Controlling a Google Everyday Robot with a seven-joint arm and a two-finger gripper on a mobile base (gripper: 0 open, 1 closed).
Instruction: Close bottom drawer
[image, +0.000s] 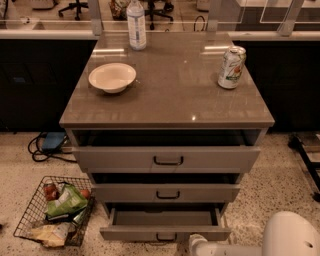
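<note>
The bottom drawer (165, 232) is the lowest of three grey-beige drawers in the cabinet. It is pulled out farther than the two above, showing its plain grey tray (164, 217) and small black bar handle (165, 237). My gripper (199, 244) is at the bottom edge of the camera view, white, just right of the handle and close to the drawer front. Most of it is cut off by the frame. The white arm (290, 235) fills the lower right corner.
On the cabinet top (170, 95) are a white bowl (112, 77), a water bottle (136, 24) and a drink can (231, 67). A wire basket (52, 210) of packaged food lies on the floor at the left. Cables (45, 147) lie behind it.
</note>
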